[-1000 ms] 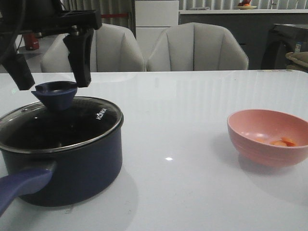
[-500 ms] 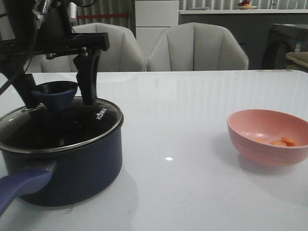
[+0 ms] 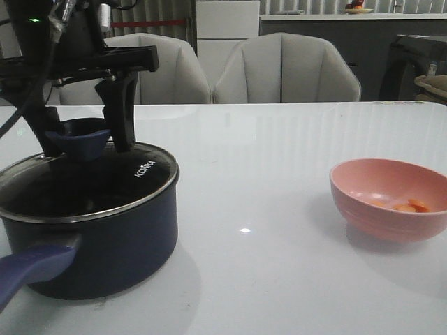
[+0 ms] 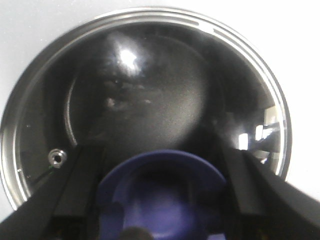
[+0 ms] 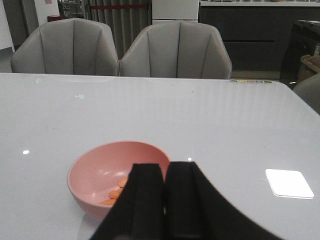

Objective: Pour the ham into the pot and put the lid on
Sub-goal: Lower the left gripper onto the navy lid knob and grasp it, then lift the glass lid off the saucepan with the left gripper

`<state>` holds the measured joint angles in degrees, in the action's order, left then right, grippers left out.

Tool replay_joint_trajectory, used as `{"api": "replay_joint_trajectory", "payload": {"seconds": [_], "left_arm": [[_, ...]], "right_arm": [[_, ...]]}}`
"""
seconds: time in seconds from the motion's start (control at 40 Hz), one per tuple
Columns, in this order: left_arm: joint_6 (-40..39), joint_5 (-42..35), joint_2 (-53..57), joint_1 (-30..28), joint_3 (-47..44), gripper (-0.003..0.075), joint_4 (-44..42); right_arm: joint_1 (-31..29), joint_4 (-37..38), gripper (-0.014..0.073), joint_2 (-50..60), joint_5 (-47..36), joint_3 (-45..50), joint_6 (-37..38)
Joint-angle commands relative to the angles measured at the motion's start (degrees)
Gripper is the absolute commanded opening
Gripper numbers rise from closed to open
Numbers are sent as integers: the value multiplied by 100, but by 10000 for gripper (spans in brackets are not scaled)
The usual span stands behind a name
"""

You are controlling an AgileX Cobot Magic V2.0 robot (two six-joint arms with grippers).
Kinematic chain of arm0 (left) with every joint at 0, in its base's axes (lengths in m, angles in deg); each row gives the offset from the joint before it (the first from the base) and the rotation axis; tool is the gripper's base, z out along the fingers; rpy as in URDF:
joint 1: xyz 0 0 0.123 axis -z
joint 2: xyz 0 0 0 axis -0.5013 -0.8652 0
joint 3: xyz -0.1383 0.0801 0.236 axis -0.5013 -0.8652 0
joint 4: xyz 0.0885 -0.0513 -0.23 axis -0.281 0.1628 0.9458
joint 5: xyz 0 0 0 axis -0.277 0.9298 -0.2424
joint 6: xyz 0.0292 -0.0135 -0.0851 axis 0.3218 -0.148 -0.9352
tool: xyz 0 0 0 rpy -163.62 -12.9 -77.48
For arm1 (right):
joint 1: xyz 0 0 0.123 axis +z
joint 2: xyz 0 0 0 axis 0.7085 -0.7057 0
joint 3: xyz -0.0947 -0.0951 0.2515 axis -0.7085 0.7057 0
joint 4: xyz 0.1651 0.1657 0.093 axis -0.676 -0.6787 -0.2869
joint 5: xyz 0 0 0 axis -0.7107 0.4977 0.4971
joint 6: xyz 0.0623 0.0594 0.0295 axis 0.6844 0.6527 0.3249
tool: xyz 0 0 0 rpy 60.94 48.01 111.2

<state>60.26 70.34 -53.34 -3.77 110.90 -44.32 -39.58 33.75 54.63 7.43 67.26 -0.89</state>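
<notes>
— Where the glossy white table (image 3: 279, 174) ends, what stands behind?

— Two pale grey padded chairs (image 3: 286, 70), with dark cabinets beyond.

— And the left gripper (image 3: 82, 139)?

— Its black fingers (image 3: 120, 112) are spread, one on each side of the blue-purple flared knob (image 3: 80, 134) of the round glass lid with steel rim (image 3: 140, 183). Whether they touch the knob, I cannot tell. That lid sits on the dark navy round saucepan (image 3: 112, 244), whose purple-blue handle (image 3: 31, 269) points toward the camera.

— The right gripper (image 5: 165, 200)?

— Pressed together, holding nothing, hanging above the table near the pink bowl (image 5: 100, 175).

— The ham?

— Small orange-pink chunks (image 3: 412, 206) lie in that bowl, well apart from the saucepan.
</notes>
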Motion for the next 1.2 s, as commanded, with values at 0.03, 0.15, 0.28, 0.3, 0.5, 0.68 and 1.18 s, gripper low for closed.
{"api": "replay_joint_trajectory", "payload": {"seconds": [0.03,0.15,0.28,0.3,0.5,0.68,1.18], "left_arm": [[-13,75,182,42,117,207,20],[-13,123,182,42,117,165,8],[4,155,182,42,117,154,-2],[48,167,182,42,128,154,-2],[72,400,216,42,509,154,-137],[82,602,252,42,839,154,-176],[567,578,981,-661,634,154,-911]], "right_arm": [[-44,16,143,115,-475,63,-24],[-44,16,143,115,-475,63,-24],[-44,16,143,115,-475,63,-24],[-44,16,143,115,-475,63,-24],[-44,16,143,115,-475,63,-24],[-44,16,143,115,-475,63,-24],[-44,16,143,115,-475,63,-24]]}}
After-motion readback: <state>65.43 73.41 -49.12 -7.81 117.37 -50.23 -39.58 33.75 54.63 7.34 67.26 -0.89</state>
